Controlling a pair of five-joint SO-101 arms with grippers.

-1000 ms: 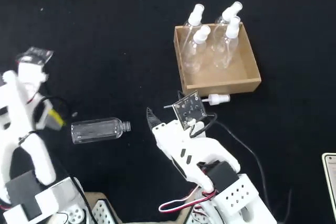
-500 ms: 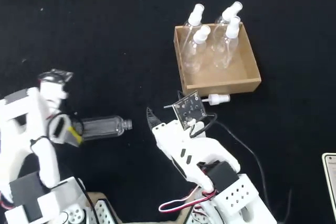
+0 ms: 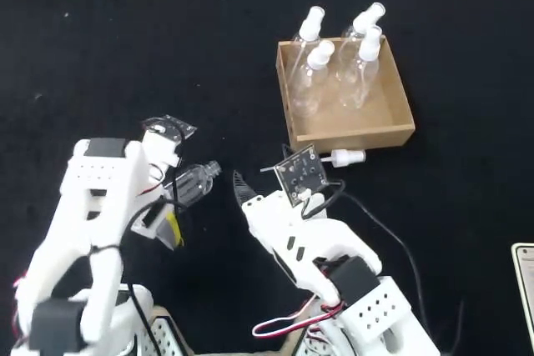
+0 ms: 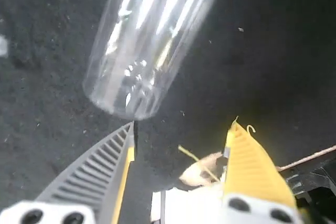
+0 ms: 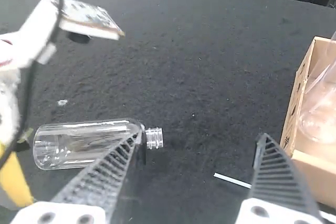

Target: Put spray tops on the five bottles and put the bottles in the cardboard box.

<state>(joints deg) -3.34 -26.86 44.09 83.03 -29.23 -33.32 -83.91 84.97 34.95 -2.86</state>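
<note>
On the left of the high view, the left arm point(image 3: 92, 231) is leaning in over the black worktop point(image 3: 167, 56). The left claw point(image 4: 181, 127) is standing released, its ribbed grey finger and its yellow finger spread apart. The uncapped bottle point(image 3: 193, 181) is lying on its side on the worktop in the lower left-centre of the high view, with its open neck pointing toward the upper right. In the left wrist view its clear base is sitting just beyond the fingertips, closer to the ribbed one, and I cannot tell whether that finger is touching it. Just right of the bottle, in the lower centre of the high view, the right claw point(image 3: 244, 192) is hanging over the worktop. It too is released, and the right wrist view is showing its two dark fingers wide apart with nothing between them and the bottle lying beyond one tip. Further right, a loose spray top point(image 3: 349, 157) is lying on the worktop just below the front wall of the cardboard box point(image 3: 350, 137). The box is sitting in the upper right-centre of the high view and is holding four bottles point(image 3: 310, 77), each wearing a white spray top and leaning toward the far wall.
</note>
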